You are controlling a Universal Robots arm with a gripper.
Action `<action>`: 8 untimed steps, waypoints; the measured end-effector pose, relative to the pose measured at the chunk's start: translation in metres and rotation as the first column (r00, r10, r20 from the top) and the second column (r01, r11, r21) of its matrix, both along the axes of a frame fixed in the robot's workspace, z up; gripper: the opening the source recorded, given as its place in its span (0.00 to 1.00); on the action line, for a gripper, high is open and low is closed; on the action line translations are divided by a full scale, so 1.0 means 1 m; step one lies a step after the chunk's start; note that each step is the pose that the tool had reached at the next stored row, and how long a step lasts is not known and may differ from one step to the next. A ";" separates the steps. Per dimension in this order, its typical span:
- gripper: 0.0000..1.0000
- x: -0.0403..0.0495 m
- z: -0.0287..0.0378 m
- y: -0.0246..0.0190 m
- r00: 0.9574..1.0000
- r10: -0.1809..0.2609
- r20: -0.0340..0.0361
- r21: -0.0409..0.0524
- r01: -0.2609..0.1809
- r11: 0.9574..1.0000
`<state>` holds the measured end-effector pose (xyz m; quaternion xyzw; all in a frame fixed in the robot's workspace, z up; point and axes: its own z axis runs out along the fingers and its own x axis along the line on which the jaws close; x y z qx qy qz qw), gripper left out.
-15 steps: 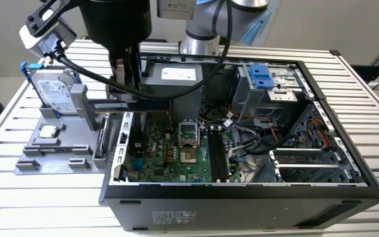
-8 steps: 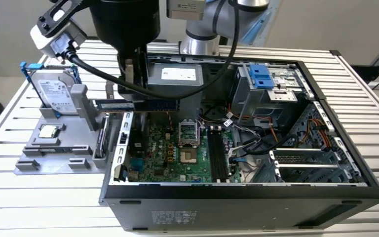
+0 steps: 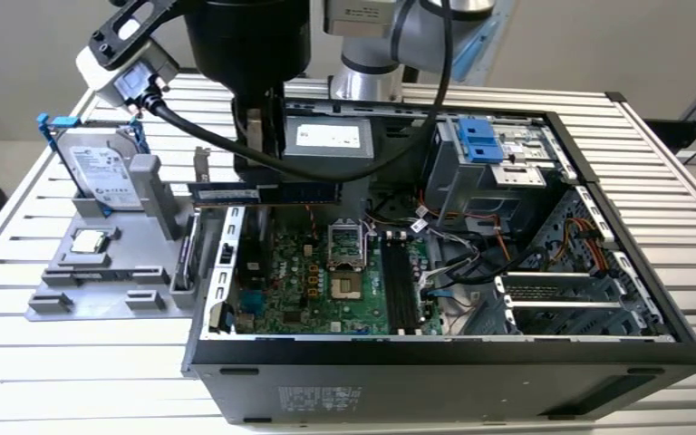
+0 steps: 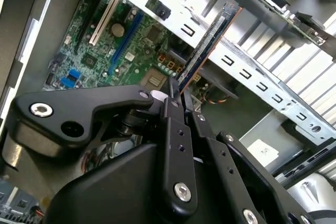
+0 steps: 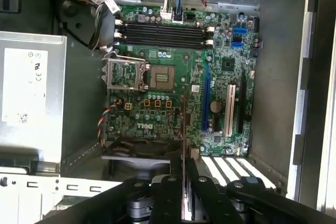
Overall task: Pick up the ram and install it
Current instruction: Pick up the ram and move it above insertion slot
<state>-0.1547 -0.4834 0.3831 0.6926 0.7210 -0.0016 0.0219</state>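
Leftmost in the exterior view, a gray holder (image 3: 94, 294) carrying a hard drive (image 3: 97, 172). Next, gripper (image 3: 255, 184) fingers pinched tight on the ram (image 3: 305, 193), held level above the open case (image 3: 445, 362) and its motherboard (image 3: 312, 281).

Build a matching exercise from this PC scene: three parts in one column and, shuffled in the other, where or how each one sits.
Parts
1. ram
2. hard drive
3. memory slots

Places or states
A. empty, on the motherboard
B. clamped in the gripper over the open case
C. upright in the grey fixture at the exterior view's left

Pairs: 1-B, 2-C, 3-A
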 end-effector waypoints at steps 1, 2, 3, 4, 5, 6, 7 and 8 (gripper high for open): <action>0.00 0.0013 0.0000 0.0000 1.000 0.000 0.000 0.000 0.000 1.000; 0.00 0.0024 0.0000 0.0000 1.000 0.000 0.000 0.000 0.000 1.000; 0.00 0.0037 0.0000 0.0000 1.000 0.000 0.000 0.000 0.000 1.000; 0.00 0.0048 0.0000 0.0000 1.000 0.000 0.000 0.000 0.000 1.000; 0.00 0.0061 0.0000 0.0000 1.000 0.000 0.000 0.000 0.000 1.000; 0.00 0.0072 0.0000 0.0000 1.000 0.000 0.000 0.000 0.000 1.000; 0.00 0.0084 0.0000 0.0000 1.000 0.000 0.000 0.000 0.000 1.000; 0.00 0.0096 0.0000 0.0000 1.000 0.000 0.000 0.000 0.000 1.000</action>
